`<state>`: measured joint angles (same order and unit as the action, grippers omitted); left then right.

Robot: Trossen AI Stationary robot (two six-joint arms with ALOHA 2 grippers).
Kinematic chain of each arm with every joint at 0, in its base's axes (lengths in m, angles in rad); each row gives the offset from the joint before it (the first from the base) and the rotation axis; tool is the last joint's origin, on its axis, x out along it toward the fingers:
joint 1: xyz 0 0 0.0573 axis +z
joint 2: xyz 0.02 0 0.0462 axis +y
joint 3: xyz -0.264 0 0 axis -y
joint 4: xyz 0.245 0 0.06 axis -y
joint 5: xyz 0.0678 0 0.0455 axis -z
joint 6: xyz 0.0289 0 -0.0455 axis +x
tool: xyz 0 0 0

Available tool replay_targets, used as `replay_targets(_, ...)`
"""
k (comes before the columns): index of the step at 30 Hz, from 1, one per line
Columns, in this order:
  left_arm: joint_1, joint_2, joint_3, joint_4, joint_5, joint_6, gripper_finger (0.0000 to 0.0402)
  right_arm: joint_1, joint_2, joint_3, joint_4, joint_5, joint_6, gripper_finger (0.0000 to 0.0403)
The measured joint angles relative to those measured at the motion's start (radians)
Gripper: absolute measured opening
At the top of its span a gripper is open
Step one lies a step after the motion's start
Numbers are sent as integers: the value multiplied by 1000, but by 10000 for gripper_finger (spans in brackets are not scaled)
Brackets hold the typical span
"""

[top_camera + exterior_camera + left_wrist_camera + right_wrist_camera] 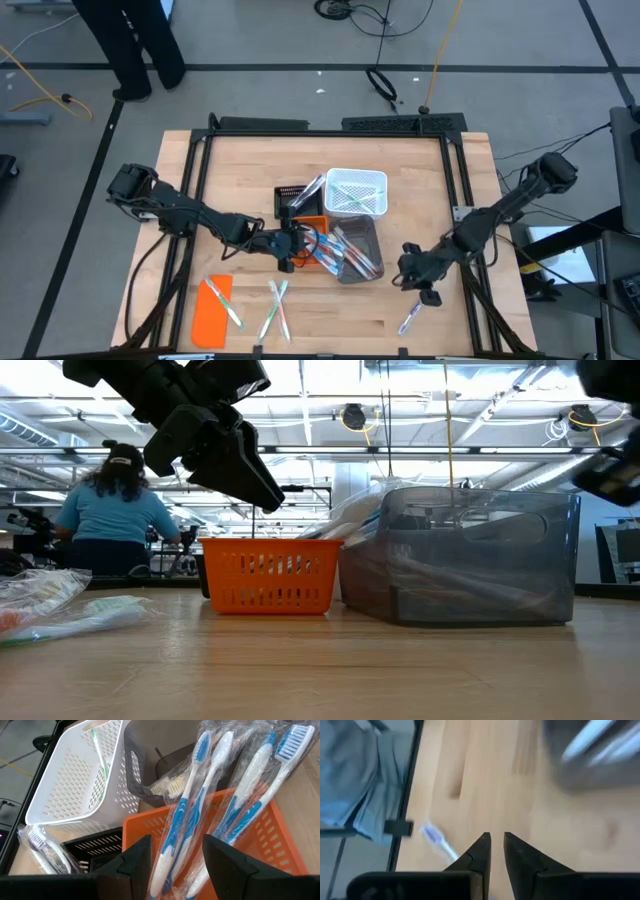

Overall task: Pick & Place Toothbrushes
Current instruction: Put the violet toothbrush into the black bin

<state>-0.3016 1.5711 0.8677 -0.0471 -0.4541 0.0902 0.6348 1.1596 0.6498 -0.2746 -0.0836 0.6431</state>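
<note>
Wrapped toothbrushes (200,815) fill orange basket (270,845) under left gripper (172,857), fingers wide. Right gripper (492,845), fingers narrow, empty, over bare surface (485,775) near front-right edge, loose toothbrush (436,840) beside.

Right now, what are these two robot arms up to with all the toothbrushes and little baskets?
They are sorting toothbrushes into small bins. The left gripper hangs with its fingers open over the orange basket, where blue wrapped toothbrushes stand. The right gripper is near the table's front edge with its fingers nearly together, holding nothing, beside a loose toothbrush. More lie by the orange lid, and a white basket and a grey bin sit mid-table.
</note>
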Motion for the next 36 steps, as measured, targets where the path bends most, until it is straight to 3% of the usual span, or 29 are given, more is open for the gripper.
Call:
replay_targets(15,0,0,0,0,0,-48,177,151,159,0,36,-23,228,159)
replay_targets(31,0,0,0,0,0,-49,177,225,322,5,119,-19,179,161)
replay_targets(36,0,0,0,0,0,-48,177,225,339,5,114,7,148,140)
